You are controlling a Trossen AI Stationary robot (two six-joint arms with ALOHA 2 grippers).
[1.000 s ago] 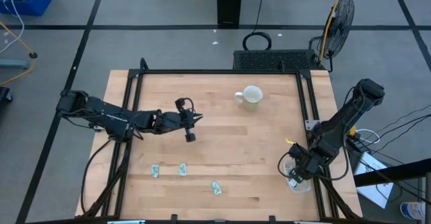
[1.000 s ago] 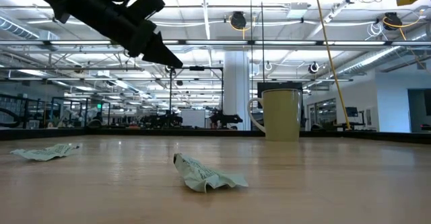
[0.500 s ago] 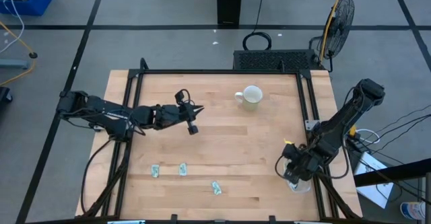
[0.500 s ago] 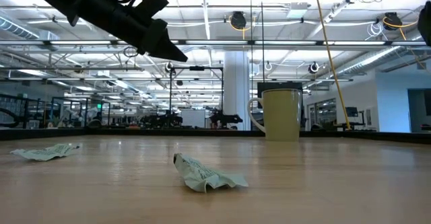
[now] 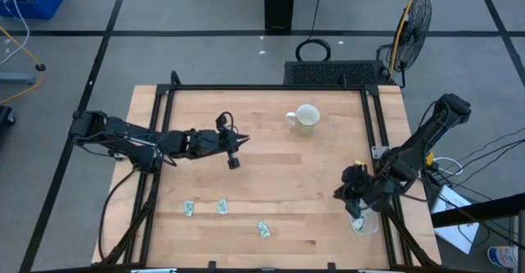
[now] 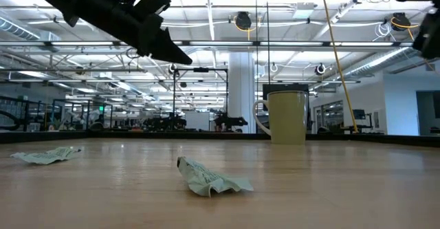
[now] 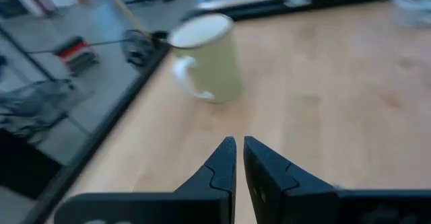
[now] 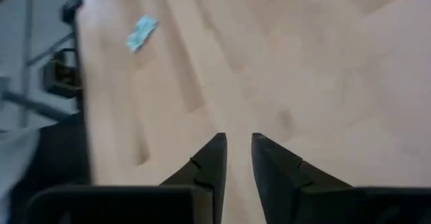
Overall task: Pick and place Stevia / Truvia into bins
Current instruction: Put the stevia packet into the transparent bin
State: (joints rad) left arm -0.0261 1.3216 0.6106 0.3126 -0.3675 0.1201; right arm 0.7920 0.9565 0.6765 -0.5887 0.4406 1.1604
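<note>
Three crumpled pale green-and-white paper sachets (image 5: 189,209) (image 5: 222,207) (image 5: 263,229) sit along the near edge of my wooden table (image 5: 271,166), none in a container. Another sachet is inside the small clear plastic tub (image 5: 365,222) at the near right corner. My right gripper (image 5: 343,193) hovers just beside it, fingers nearly together, holding nothing. My left gripper (image 5: 233,150), fingers pressed almost shut, hangs mid-table pointing toward the white handled mug (image 5: 306,118).
</note>
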